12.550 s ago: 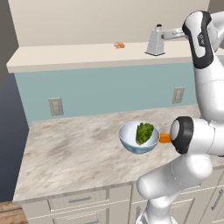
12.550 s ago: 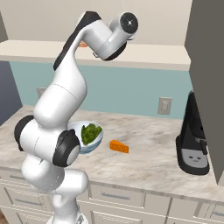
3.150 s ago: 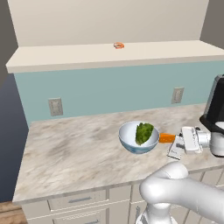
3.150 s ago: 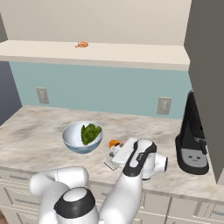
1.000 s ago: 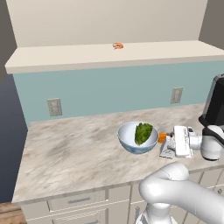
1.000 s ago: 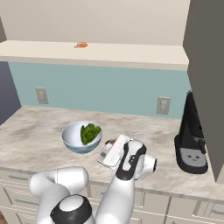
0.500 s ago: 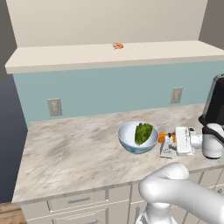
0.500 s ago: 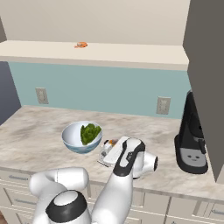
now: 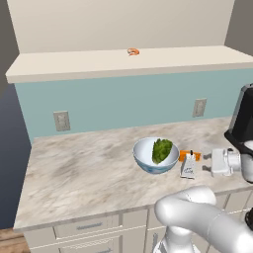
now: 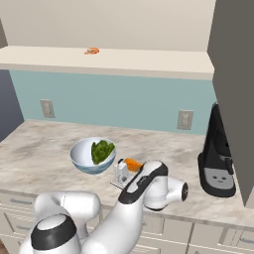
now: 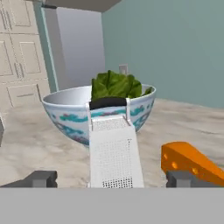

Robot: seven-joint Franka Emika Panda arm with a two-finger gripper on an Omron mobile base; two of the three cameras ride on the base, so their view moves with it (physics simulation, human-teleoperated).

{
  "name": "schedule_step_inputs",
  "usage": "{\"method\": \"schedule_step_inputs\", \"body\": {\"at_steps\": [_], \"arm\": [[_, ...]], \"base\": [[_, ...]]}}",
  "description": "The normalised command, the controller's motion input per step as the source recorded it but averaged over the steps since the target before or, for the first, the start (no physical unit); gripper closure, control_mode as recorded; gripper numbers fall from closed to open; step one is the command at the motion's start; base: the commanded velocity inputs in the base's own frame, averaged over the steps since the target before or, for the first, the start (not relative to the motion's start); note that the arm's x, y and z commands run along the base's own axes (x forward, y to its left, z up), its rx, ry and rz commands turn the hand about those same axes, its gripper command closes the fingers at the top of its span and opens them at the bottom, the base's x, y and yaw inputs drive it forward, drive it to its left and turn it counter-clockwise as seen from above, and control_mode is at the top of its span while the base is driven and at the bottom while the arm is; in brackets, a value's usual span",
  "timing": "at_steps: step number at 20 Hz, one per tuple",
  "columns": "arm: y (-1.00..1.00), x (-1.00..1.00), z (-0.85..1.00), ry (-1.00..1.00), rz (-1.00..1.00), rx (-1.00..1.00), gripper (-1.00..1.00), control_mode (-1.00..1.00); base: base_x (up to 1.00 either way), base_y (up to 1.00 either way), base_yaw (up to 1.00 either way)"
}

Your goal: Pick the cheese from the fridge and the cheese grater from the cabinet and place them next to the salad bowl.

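I read this as a home kitchen, rendered. Evidence: marble-look desk (image 9: 84, 168) over white drawer units (image 9: 84, 228) with grey handles. Pale blue wall (image 9: 128, 101) behind it with two outlets (image 9: 62, 120). Long cream shelf (image 9: 123, 62) above, small pinkish-orange item (image 9: 133, 51) lying on it. Dark coffee machine (image 10: 217, 156) at the desk's right end, beside a tall grey unit (image 10: 233, 94). Food prep stuff on the desk: bowl (image 9: 154, 157) with lettuce (image 9: 162, 149), grater (image 11: 114, 153) just in front of it, cheese (image 11: 189, 164) beside that. Hand view also shows panelled white cabinet doors (image 11: 19, 52) past the bowl.
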Motion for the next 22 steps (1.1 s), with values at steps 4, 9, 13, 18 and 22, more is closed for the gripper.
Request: {"method": "schedule_step_inputs", "body": {"at_steps": [4,9,13,18,22], "arm": [[-0.20,-0.45,0.30,0.25,-0.25,-0.21,-1.00,-1.00],[-0.13,-0.11,0.76,0.38,-0.20,-0.39,-1.00,-1.00],[-0.08,-0.04,0.62,0.47,-0.10,-0.36,-1.00,-1.00],[-0.08,-0.13,0.35,0.41,-0.03,-0.43,-1.00,-1.00],[-0.08,-0.46,0.14,0.35,-0.03,-0.40,-1.00,-1.00]], "base": [[0.00,0.00,0.00],[0.00,0.00,0.00],[0.00,0.00,0.00],[0.00,0.00,0.00],[0.00,0.00,0.00]]}}
